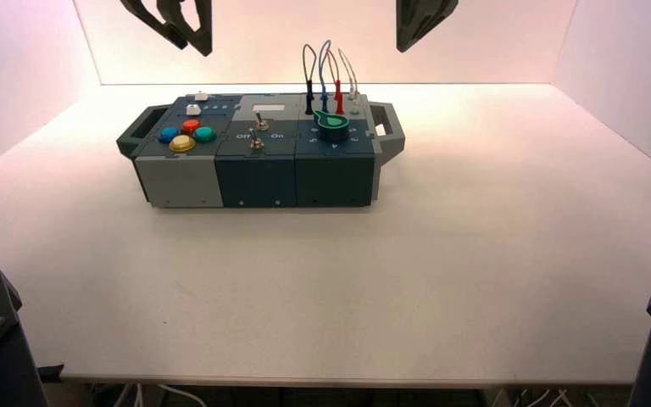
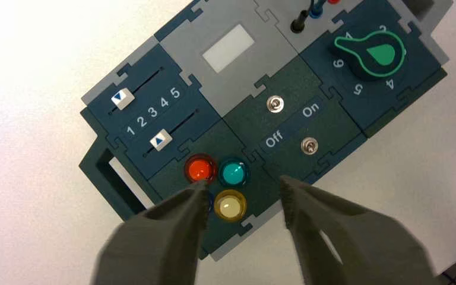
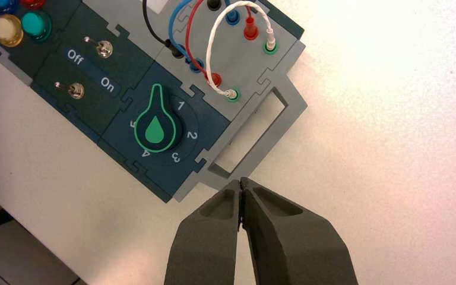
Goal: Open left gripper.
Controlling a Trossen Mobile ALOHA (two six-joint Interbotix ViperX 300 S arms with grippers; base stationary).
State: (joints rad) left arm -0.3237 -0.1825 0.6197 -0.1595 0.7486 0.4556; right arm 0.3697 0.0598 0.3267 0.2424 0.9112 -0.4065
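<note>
Left gripper (image 1: 196, 51): the task's thing itself; in the high view at 11 o'clock from the box (image 1: 259, 181), raised over it.
Left fingers (image 2: 160, 237): spread, with a plain gap between the tips; nothing pinched.
Finger axis: tips aimed roughly toward 5 o'clock in the high view.
Yellow button (image 1: 182, 143): at about 6 o'clock from the left tips in that view, not touched.
Right gripper (image 3: 241, 180): at 3 o'clock from the left one, idle, fingers pressed together.
Nearer arm: left, for the button group.
Opening: only partway; next, spread further, clear of the box.
</note>
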